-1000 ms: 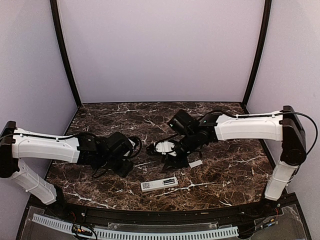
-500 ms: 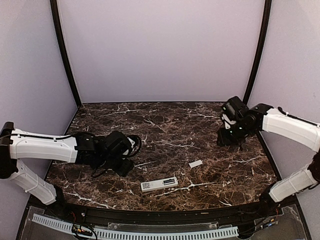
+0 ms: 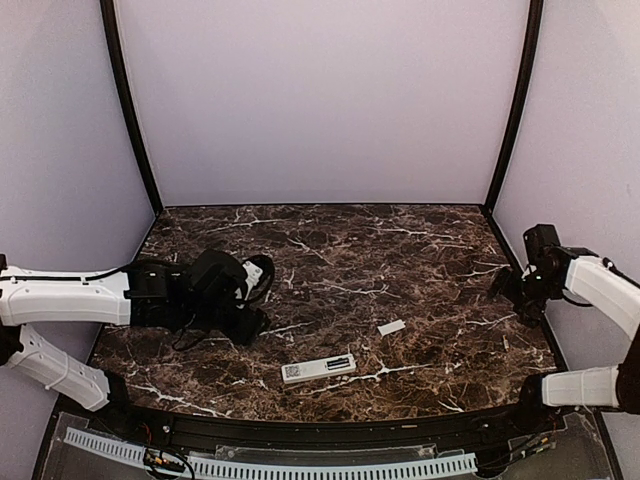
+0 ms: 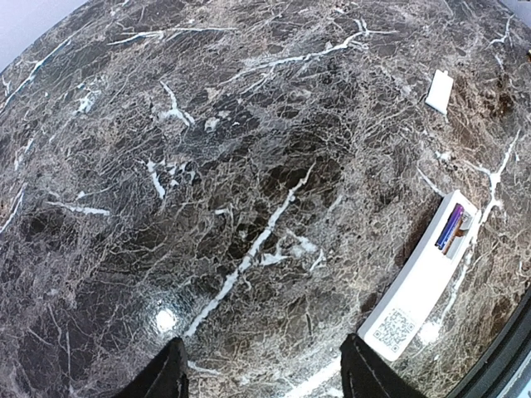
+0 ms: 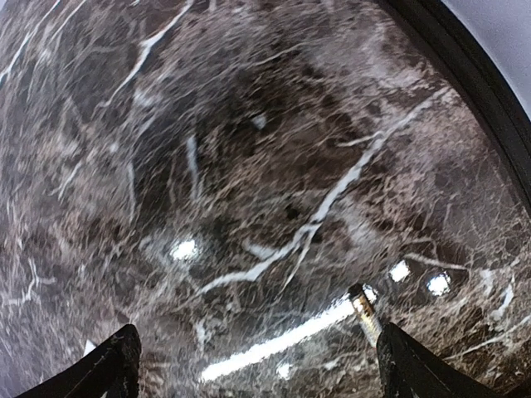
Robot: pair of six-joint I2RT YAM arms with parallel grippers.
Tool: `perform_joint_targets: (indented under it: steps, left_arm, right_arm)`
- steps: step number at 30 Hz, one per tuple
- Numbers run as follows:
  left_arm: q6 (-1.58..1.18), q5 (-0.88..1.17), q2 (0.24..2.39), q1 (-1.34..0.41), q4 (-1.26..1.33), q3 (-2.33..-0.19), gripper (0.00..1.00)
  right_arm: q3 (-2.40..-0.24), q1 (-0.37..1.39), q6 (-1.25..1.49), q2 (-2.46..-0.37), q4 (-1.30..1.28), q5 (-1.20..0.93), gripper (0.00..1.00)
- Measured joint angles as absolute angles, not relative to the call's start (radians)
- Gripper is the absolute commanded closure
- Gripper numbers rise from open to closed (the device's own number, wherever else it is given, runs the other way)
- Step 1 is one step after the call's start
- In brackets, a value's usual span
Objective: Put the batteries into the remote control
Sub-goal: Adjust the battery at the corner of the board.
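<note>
Marble top [image 3: 400, 260]: I see right gripper [image 5: 259, 356] backed off, spread empty; left gripper [image 4: 261, 369] likewise; one battery seated in remote control [image 3: 318, 368], another on the table at the right.

Remote [image 3: 318, 368] [image 4: 419, 286]: slim, white, rectangular. Lies flat on the table [image 3: 350, 260] near its front edge, about mid-width, button face down. Long axis runs roughly left-right, with the right end slightly farther back. A square code label faces up at the left end. The battery bay at the right end is uncovered.

Batteries [image 4: 450, 226]: one slim, dark, bluish-purple cylinder seated in the bay, lying lengthwise along the remote. Another lies on the table at the right.
</note>
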State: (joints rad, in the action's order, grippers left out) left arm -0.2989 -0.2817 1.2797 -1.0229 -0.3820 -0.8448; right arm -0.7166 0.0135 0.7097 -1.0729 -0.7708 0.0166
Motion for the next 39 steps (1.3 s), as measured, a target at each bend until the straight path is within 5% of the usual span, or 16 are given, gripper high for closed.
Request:
perform_joint_targets:
  steps: [10, 24, 39]
  left_arm:
    - [-0.299, -0.266, 1.232, -1.023, -0.358, -0.824, 0.38]
    - [-0.299, -0.262, 1.201, -1.023, -0.344, -0.816, 0.37]
    - [-0.298, -0.261, 1.198, -1.023, -0.337, -0.816, 0.37]
  right_arm:
    - [-0.586, -0.131, 0.771, -1.153, -0.653, -0.052, 0.08]
    - [-0.561, -0.141, 0.846, -1.217, -0.565, -0.122, 0.21]
    - [-0.548, -0.115, 0.913, -1.216, -0.533, -0.235, 0.23]
